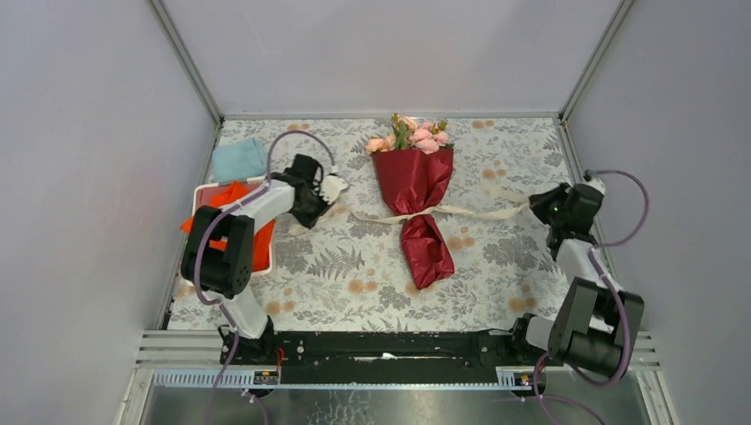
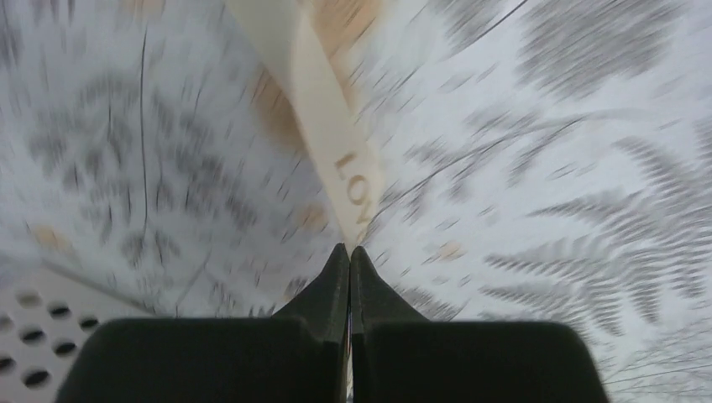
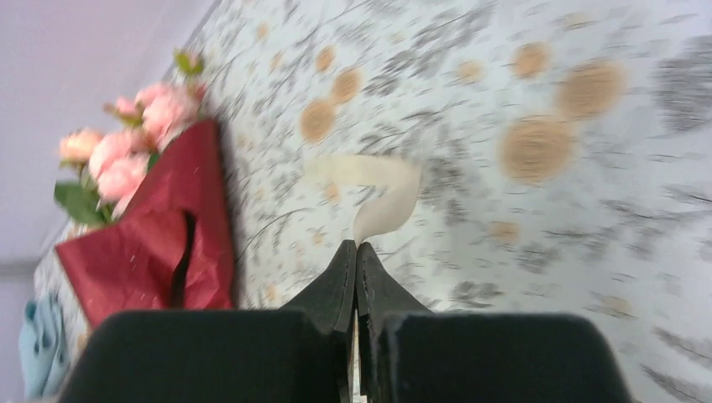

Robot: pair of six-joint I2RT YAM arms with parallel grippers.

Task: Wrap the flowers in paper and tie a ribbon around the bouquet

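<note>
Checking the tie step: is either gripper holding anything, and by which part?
Both hold the ribbon: left gripper near one end, right gripper near the other, its middle crossing the bouquet.

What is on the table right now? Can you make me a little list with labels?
bouquet: dark red paper wrapped around pink flowers, lying mid-table, blooms toward the far wall
ribbon: cream, across the bouquet's pinched waist, ends stretched out to both sides
left hand: shut on one ribbon end
right hand: shut on the other ribbon end
far left side: orange cloth, blue cloth
</note>
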